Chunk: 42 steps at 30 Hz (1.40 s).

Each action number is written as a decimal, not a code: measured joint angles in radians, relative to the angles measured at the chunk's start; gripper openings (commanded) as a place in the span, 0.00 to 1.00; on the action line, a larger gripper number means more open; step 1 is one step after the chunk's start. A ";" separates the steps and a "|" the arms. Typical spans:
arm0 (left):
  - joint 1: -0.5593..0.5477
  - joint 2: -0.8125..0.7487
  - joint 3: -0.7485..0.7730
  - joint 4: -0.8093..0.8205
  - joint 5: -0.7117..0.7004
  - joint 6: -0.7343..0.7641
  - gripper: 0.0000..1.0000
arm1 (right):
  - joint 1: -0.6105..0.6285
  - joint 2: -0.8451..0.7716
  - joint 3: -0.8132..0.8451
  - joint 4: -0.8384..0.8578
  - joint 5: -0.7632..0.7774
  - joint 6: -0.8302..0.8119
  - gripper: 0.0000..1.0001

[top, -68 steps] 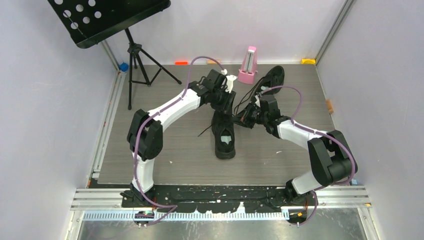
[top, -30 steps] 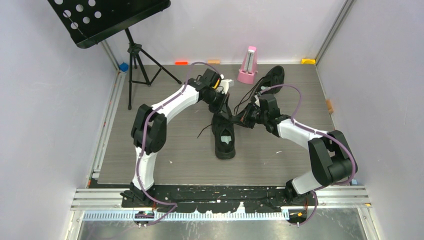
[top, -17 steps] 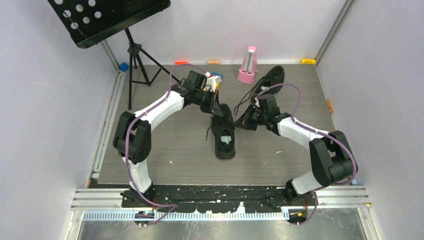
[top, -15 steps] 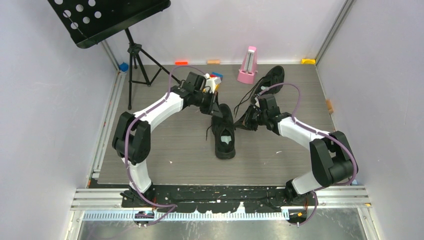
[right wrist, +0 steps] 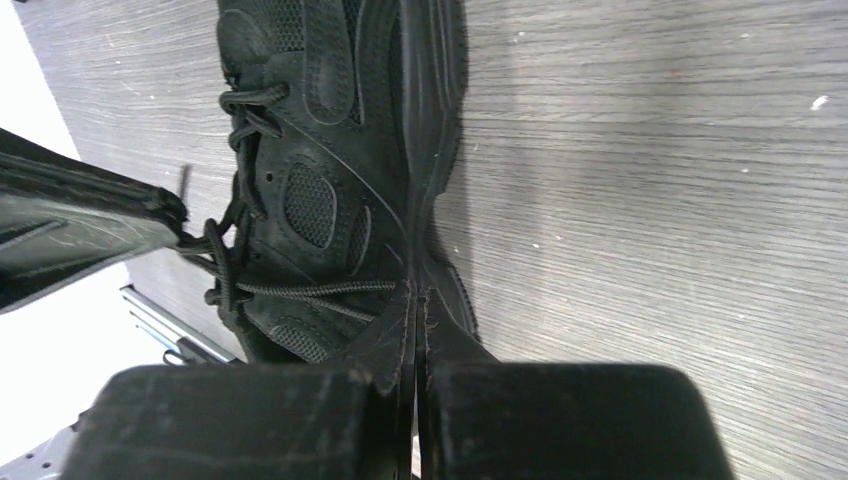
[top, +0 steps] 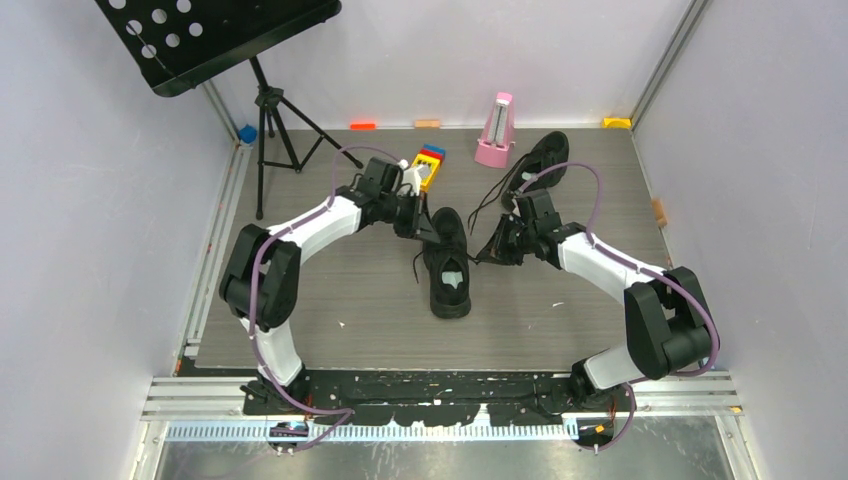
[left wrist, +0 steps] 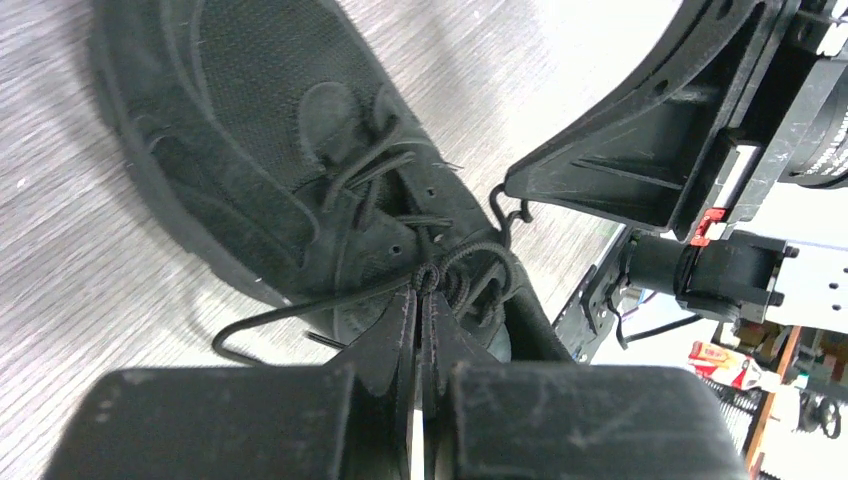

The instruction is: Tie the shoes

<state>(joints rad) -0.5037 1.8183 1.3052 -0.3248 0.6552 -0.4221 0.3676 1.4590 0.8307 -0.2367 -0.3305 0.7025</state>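
- The left end effector (left wrist: 420, 292) was clamped shut on the lace (right wrist: 310, 289) of the near shoe (top: 447, 262).
- The right end effector (right wrist: 413, 298) pinched that lace too, opposite.

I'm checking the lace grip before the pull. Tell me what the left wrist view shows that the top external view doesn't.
Only the left wrist view: the left gripper shut on a lace beside the knot, and a lace end caught at the tip of the right gripper.
Only the top external view: the second shoe, pink metronome, music stand, coloured block, and both whole arms.
Both: the near shoe between the two grippers.
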 measured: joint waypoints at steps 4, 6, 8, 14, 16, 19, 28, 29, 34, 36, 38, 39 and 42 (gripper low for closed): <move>0.040 -0.025 -0.053 0.049 0.000 -0.044 0.00 | 0.000 0.000 0.003 -0.035 0.029 -0.031 0.00; 0.063 -0.040 -0.078 0.074 -0.003 -0.068 0.00 | 0.000 0.000 0.005 -0.047 0.039 -0.045 0.00; 0.077 -0.050 -0.095 0.088 -0.007 -0.077 0.00 | 0.000 0.000 0.009 -0.059 0.047 -0.055 0.00; 0.087 -0.051 -0.111 0.097 -0.017 -0.092 0.00 | 0.000 0.000 0.013 -0.078 0.064 -0.076 0.00; 0.085 -0.051 -0.118 0.096 -0.023 -0.092 0.00 | 0.000 0.000 0.013 -0.087 0.073 -0.082 0.00; 0.085 -0.045 -0.121 0.098 -0.024 -0.092 0.00 | 0.000 0.000 0.013 -0.094 0.083 -0.092 0.00; 0.085 -0.044 -0.127 0.126 -0.006 -0.107 0.00 | 0.002 -0.012 0.030 -0.084 0.049 -0.108 0.00; 0.085 -0.046 -0.127 0.128 -0.006 -0.113 0.00 | 0.002 -0.018 0.030 -0.075 0.036 -0.109 0.00; 0.085 -0.059 -0.126 0.138 0.002 -0.124 0.00 | 0.002 -0.048 0.030 -0.027 -0.025 -0.110 0.00; 0.085 -0.061 -0.126 0.141 0.003 -0.125 0.01 | 0.002 -0.058 0.030 -0.011 -0.039 -0.110 0.00; 0.085 -0.063 -0.126 0.142 0.004 -0.126 0.05 | 0.002 -0.071 0.030 0.001 -0.053 -0.110 0.00; 0.085 -0.065 -0.126 0.142 0.005 -0.126 0.06 | 0.002 -0.079 0.030 0.005 -0.057 -0.109 0.00; 0.085 -0.073 -0.125 0.142 0.006 -0.128 0.04 | 0.002 -0.107 0.030 0.020 -0.065 -0.109 0.00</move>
<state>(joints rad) -0.4187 1.7451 1.1801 -0.1833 0.6609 -0.5499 0.3695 1.3518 0.8604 -0.2165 -0.3954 0.5930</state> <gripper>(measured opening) 0.057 0.017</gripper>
